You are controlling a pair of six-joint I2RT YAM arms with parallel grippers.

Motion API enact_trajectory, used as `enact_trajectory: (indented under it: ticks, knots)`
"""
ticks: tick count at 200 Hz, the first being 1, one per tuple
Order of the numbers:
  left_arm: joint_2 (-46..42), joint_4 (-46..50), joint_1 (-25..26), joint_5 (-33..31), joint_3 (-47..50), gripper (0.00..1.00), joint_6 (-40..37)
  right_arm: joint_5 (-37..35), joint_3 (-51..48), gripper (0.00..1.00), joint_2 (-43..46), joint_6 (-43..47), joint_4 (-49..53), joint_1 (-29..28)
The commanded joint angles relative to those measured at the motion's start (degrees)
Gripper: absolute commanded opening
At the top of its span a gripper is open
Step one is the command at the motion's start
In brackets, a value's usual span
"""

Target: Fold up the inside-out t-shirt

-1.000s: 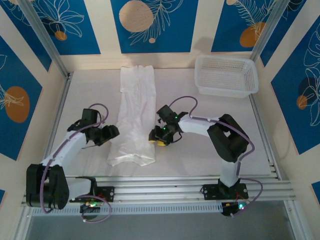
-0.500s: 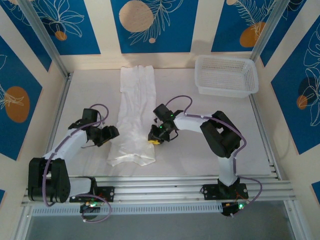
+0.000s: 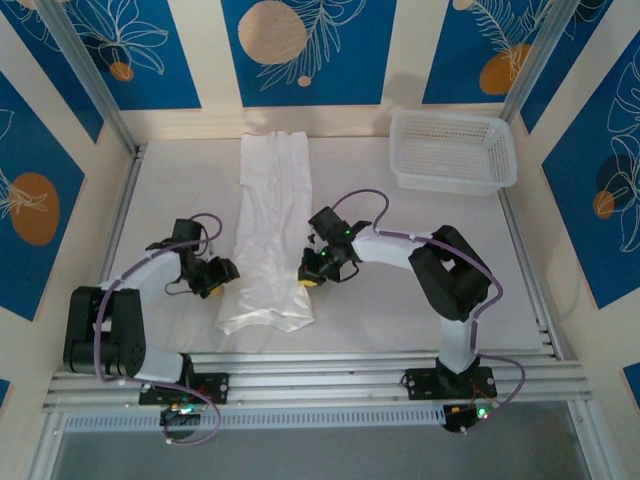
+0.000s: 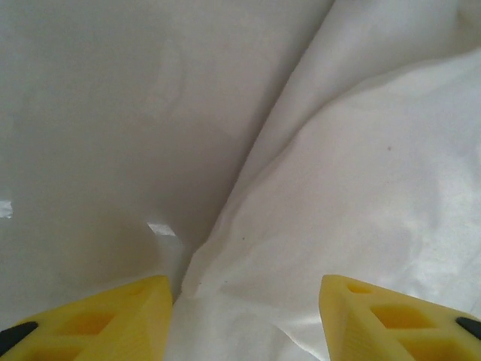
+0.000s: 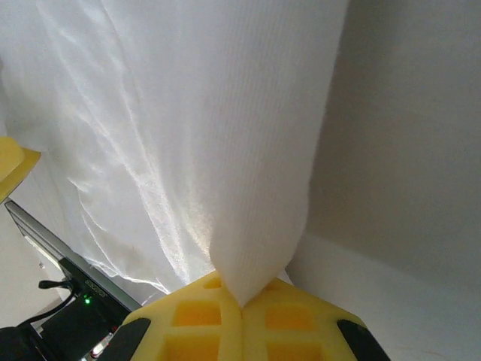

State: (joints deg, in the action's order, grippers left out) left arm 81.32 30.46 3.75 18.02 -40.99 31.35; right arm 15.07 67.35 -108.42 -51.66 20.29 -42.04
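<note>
T-shirt [image 3: 268, 240] lying as a long folded strip mid-table [image 3: 400, 300], between both arms.
Right gripper [image 5: 240, 301], arm bent low, has its right edge pinched tight; left gripper [image 4: 244, 301] sits low at the left edge, fingers apart over the cloth.

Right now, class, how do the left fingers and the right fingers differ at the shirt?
The left fingers stand apart; the right fingers are pressed shut. The left fingers straddle the left edge of the shirt, gripping nothing; the right fingers pinch a fold at its right edge. Both pairs are yellow.
</note>
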Motion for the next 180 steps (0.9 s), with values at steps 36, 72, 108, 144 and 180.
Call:
enact_trajectory:
  ticks: [36, 72, 108, 144, 180]
  knots:
    - [2.57, -3.59, -0.06, 3.72, 0.12, 0.46, 1.88, 0.84, -0.29, 0.0, 0.54, -0.83, 0.14, -0.23]
    - [1.87, -5.14, 0.03, 4.06, 0.52, 0.29, 2.85, 0.85, -0.2, 0.0, 0.36, -0.92, 0.27, -0.17]
    - [2.68, -5.63, 0.03, 4.05, 0.93, 0.32, 3.0, 0.93, 0.06, 0.0, 0.07, -0.91, 0.54, -0.15]
    - [3.78, -6.27, 0.36, 3.86, 1.27, 0.3, 3.49, 0.19, 0.06, 0.0, 0.14, -1.34, 1.39, 0.15]
    - [2.24, -5.29, 1.03, 5.59, 1.47, 0.0, 3.4, -0.44, -0.78, 0.0, 1.28, -1.21, 1.85, 0.78]
